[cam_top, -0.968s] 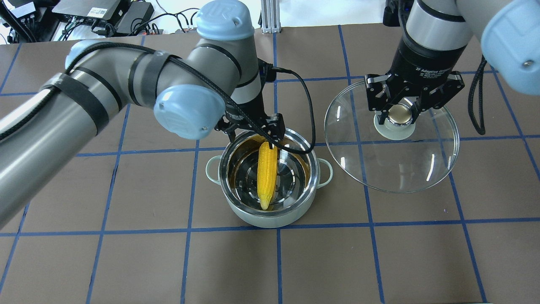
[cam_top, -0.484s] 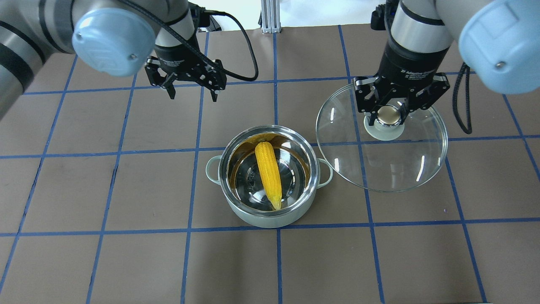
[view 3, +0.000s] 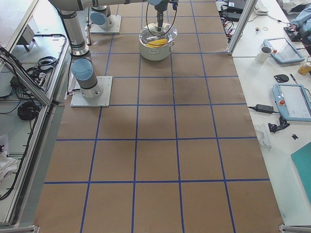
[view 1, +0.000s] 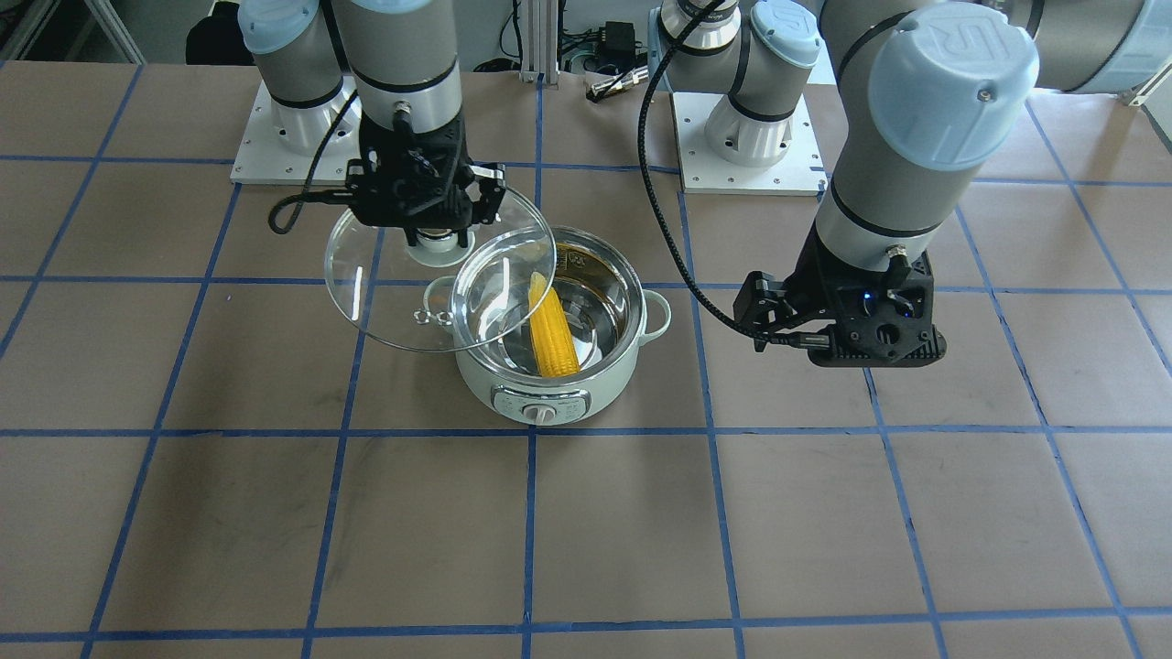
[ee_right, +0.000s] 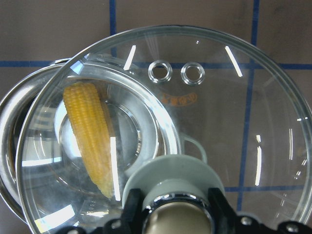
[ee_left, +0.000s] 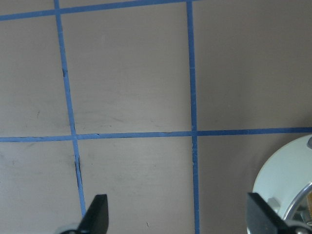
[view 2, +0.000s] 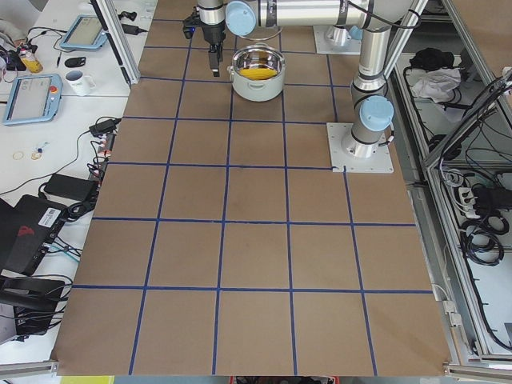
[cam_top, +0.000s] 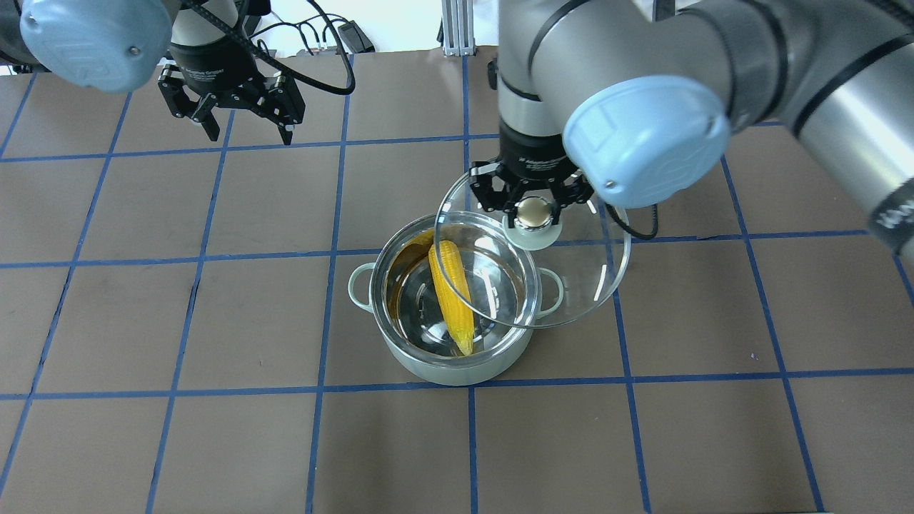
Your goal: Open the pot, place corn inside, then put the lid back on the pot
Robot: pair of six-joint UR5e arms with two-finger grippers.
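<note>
Clamping right gripper (cam_top: 537, 211) on lid (cam_top: 575, 268) knob, hovering it partly over pot (cam_top: 428, 368) w/ corn (cam_top: 451, 296) inside; left gripper (cam_top: 250, 135) hanging w/ fingers apart.

The right gripper (ee_right: 176, 217) is clamping the lid (ee_right: 234, 97), its glass hanging partly over the pot (ee_right: 9, 126) (the corn (ee_right: 90, 131) is showing through, lying inside).

Brown tabletop (cam_top: 214, 442) w/ blue tape grid (cam_top: 319, 390), white side desks (view 2: 56, 128)
</note>
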